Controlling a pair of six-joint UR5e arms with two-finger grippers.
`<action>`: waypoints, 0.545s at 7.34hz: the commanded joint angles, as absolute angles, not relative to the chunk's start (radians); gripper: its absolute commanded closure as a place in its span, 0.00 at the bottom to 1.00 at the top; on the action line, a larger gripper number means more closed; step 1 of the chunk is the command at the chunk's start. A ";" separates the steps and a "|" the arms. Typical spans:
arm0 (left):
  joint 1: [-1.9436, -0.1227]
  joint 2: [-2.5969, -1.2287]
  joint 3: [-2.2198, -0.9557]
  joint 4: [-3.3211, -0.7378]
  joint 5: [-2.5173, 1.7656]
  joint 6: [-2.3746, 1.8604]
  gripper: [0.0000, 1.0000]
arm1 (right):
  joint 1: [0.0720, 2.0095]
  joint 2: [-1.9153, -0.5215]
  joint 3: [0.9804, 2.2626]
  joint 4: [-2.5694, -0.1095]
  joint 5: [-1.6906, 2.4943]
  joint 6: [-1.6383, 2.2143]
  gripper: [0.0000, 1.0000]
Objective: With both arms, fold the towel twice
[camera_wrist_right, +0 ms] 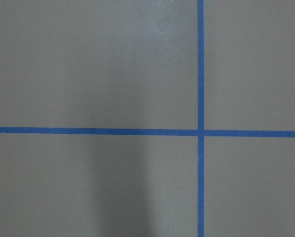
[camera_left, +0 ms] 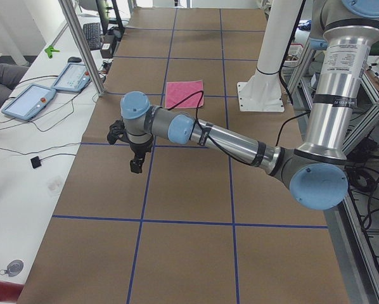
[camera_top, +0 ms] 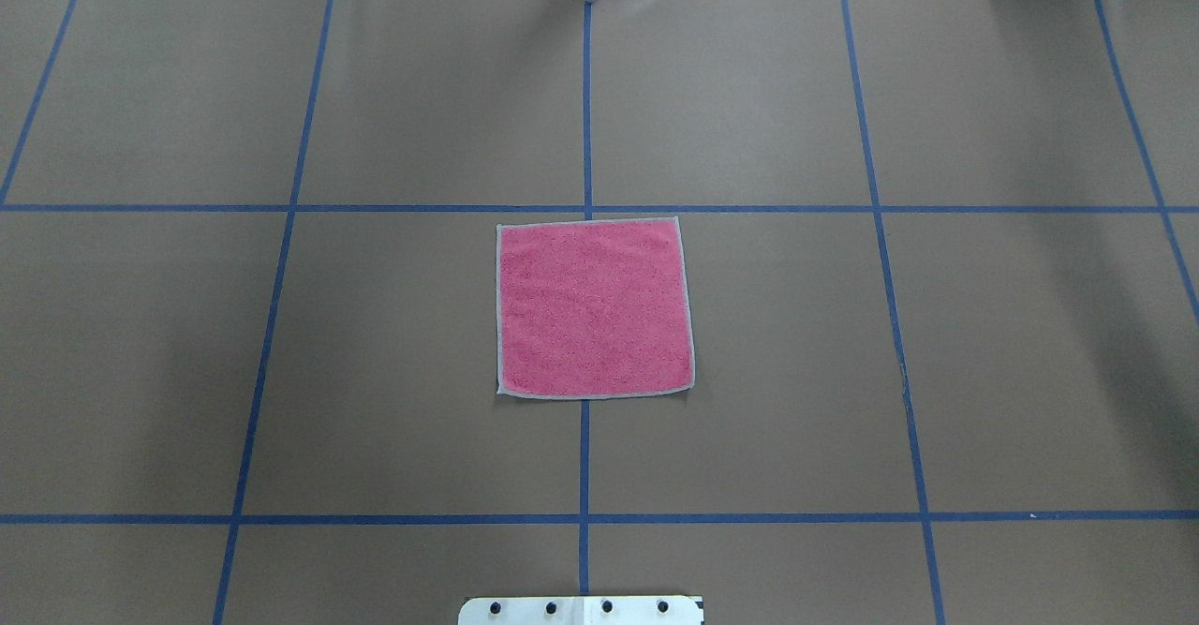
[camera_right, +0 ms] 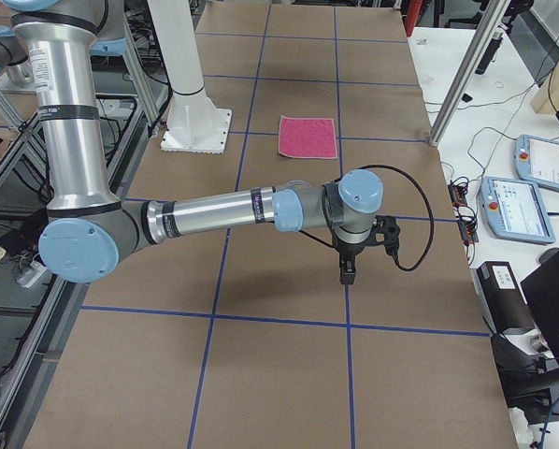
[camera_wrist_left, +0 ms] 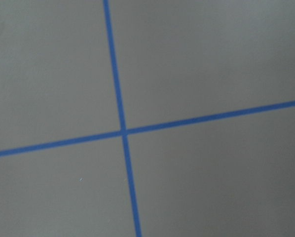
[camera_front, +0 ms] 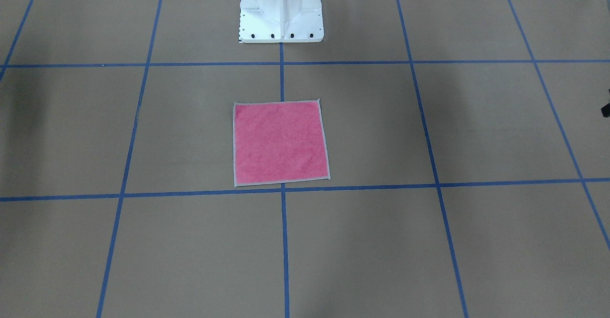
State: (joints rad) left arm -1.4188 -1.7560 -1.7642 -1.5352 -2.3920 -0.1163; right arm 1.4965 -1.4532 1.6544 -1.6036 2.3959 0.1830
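1. Table (camera_top: 1030, 372): brown cover with a blue tape grid (camera_top: 585, 119). You have bare cover on every side of the base (camera_front: 281, 17), so both arms can sweep in from their own ends unhindered.

2. Left arm (camera_left: 234, 142): held high, far out to its side of the base and well apart from the towel. It is on the move there, keeping the cloth open to your cameras.

3. Right arm (camera_right: 214, 213): mirrors it on the other side of the base, equally far out.

4. Towel (camera_front: 281, 142): lies flat, pink face up, straight out in front of the base and astride the tape line that runs from it. Neither fold is begun. All four stitched edges lie down and free, with nothing on or beside them. Its corners give you one pinch point per arm, though a flat edge will need a finger slid under it.

5. Left gripper (camera_left: 136, 166): points down above a tape crossing and holds nothing. Whether its jaws are parted, you cannot tell.

6. Right gripper (camera_right: 346, 273): the same pose, empty, with the jaw gap unreadable.
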 commanded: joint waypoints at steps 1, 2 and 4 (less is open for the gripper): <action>-1.295 -1.839 -1.804 -1.558 -2.396 -0.339 0.00 | 1.473 -1.446 1.600 -1.487 2.422 0.252 0.01; -1.213 -1.871 -1.793 -1.581 -2.396 -0.579 0.00 | 1.453 -1.448 1.601 -1.423 2.427 0.282 0.01; -1.018 -1.960 -1.799 -1.720 -2.309 -0.962 0.00 | 1.369 -1.421 1.615 -1.419 2.425 0.408 0.01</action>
State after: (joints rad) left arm -1.1339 -1.9085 -1.7962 -1.6418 -2.3678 -0.7266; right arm 1.4190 -1.4383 1.6086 -1.4336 2.4246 0.3365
